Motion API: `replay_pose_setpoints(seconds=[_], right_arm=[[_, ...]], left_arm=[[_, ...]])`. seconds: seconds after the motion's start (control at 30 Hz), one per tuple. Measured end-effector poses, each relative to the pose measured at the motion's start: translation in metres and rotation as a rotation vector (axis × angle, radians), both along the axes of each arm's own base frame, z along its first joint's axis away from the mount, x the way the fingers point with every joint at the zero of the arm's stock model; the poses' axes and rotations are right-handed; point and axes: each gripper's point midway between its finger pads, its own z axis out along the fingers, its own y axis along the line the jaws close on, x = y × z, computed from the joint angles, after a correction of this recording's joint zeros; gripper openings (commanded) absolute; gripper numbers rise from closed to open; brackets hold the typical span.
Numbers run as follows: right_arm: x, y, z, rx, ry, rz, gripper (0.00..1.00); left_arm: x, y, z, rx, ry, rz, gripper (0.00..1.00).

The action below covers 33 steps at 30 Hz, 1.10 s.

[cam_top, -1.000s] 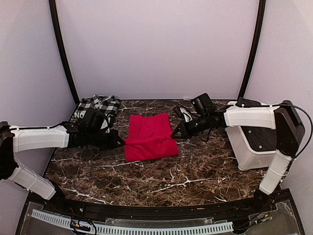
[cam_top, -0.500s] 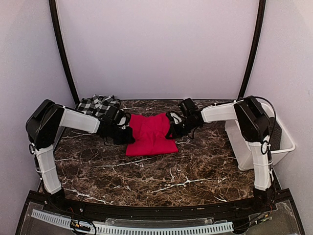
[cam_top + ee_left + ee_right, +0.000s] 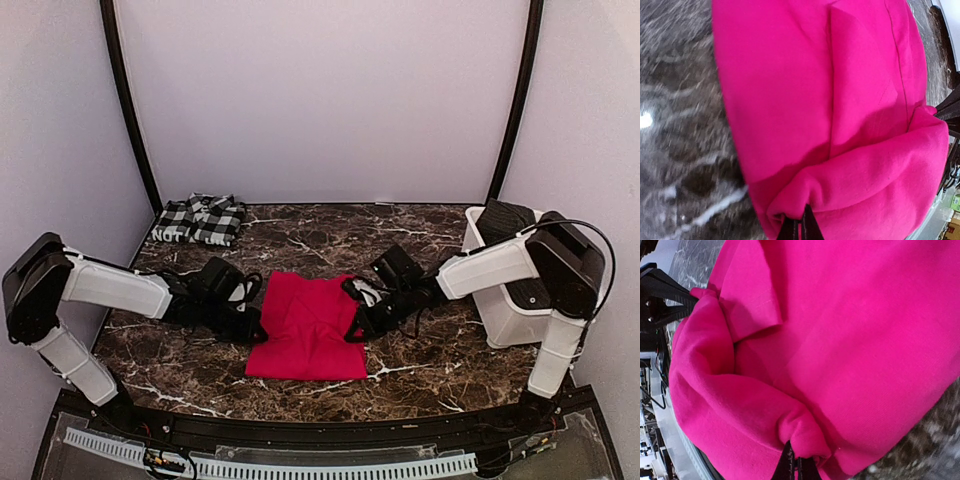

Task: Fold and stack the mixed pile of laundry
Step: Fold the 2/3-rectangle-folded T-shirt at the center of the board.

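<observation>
Here, red garment (image 3: 307, 330) between both jaws, one side edge in each.

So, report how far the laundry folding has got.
Done: the black-and-white checked garment looks folded at the far left corner. In hand: left gripper and right gripper pinch the plain red cloth garment, mid-fold. Left: finish folding, stack them.

Both white arms stretch low and inward, forearms nearly level. The left pincer (image 3: 252, 325) and right pincer (image 3: 356, 328) face each other, each with its 2 fingers pinched tight on a side edge of the bright red cloth garment (image 3: 308, 335).
</observation>
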Motion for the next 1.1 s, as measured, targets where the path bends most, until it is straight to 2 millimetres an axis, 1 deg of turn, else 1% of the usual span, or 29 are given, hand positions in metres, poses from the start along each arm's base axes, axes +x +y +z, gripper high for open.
replay_pose_setpoints(seconds=[0.03,0.07,0.1,0.2,0.33,0.43,0.5,0.63,0.7,0.83,0.93,1.0,1.03,1.1], right_arm=[[-0.009,-0.004,0.001,-0.004,0.01,0.002,0.0],[-0.016,-0.009,0.002,-0.009,0.021,-0.002,0.0],[-0.019,-0.013,0.004,-0.012,0.024,-0.007,0.0],[-0.022,-0.02,0.017,-0.012,0.01,-0.029,0.0],[-0.025,-0.025,0.045,0.025,-0.025,-0.043,0.0],[-0.024,-0.027,0.062,0.046,-0.059,-0.052,0.0],[-0.025,-0.029,0.067,0.048,-0.066,-0.054,0.0],[-0.025,-0.031,0.069,0.038,-0.062,-0.053,0.0],[-0.025,-0.031,0.073,0.031,-0.061,-0.051,0.0],[-0.017,-0.028,0.088,0.024,-0.096,-0.051,0.0],[-0.007,-0.026,0.101,0.03,-0.142,-0.051,0.0],[0.003,-0.028,0.107,0.035,-0.162,-0.058,0.0],[0.012,-0.029,0.109,0.036,-0.174,-0.068,0.0],[0.027,-0.032,0.107,0.031,-0.186,-0.086,0.0]], left_arm=[[-0.011,0.005,0.002,0.002,0.01,-0.002,0.0],[-0.017,0.01,0.006,0.003,0.013,0.002,0.0],[-0.021,0.015,0.01,0.001,0.013,0.01,0.0],[-0.024,0.019,0.032,-0.034,-0.02,0.026,0.0],[-0.025,0.02,0.065,-0.108,-0.081,0.042,0.0],[-0.027,0.022,0.081,-0.138,-0.111,0.05,0.0],[-0.028,0.024,0.085,-0.141,-0.117,0.051,0.0],[-0.029,0.025,0.09,-0.129,-0.114,0.045,0.0],[-0.026,0.022,0.098,-0.13,-0.125,0.037,0.0],[-0.016,0.017,0.114,-0.132,-0.166,0.027,0.0],[-0.004,0.012,0.122,-0.111,-0.197,0.021,0.0],[0.006,0.009,0.121,-0.094,-0.206,0.023,0.0],[0.013,0.008,0.119,-0.086,-0.21,0.029,0.0],[0.024,0.008,0.113,-0.075,-0.211,0.04,0.0]])
